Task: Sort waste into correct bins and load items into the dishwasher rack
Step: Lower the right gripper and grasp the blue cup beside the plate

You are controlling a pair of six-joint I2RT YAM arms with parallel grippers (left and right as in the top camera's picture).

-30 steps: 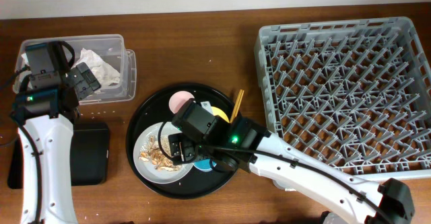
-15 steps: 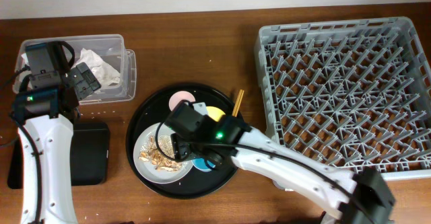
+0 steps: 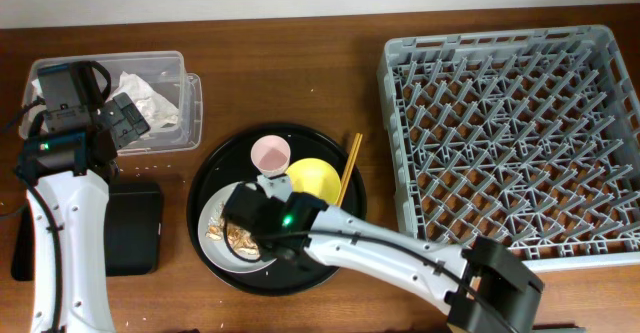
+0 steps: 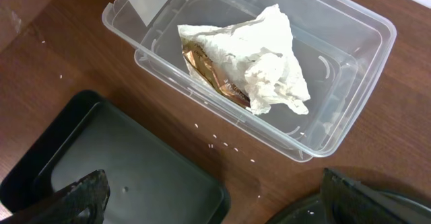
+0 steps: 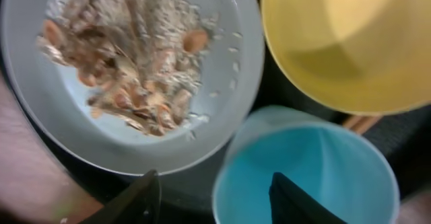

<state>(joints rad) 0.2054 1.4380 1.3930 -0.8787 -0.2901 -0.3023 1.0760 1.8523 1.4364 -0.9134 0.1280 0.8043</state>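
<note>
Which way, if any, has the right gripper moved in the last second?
Yes. In the overhead view the right gripper has shifted left, away from the dishwasher rack, and now hangs over the plate, uncovering the yellow bowl.

Right claw has swung left over the plate; yellow bowl uncovered.

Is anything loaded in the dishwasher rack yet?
No, the overhead view shows only bare pegs in the dishwasher rack, while the pink cup and yellow bowl sit on the round black tray.
</note>
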